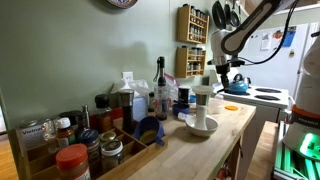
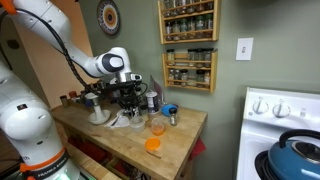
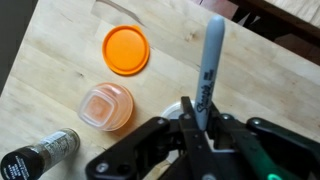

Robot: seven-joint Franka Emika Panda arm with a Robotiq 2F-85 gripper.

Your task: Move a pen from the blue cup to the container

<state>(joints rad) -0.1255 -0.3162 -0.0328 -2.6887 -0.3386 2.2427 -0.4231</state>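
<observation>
Over table (image 3: pixel 45 60), gripper (image 3: pixel 200 128): clamping pen (image 3: pixel 213 50), hovering.
Pen: sticking out beyond jaws.
Lid (image 3: pixel 126 50): lying flat just beside tub (image 3: pixel 107 105).
Container (image 1: pixel 202 105): standing upright near edge.

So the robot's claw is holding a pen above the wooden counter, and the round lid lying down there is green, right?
Not quite. The lid is orange, not green, as the wrist view shows. The rest holds: the gripper is shut on a pen above the wooden counter.
</observation>
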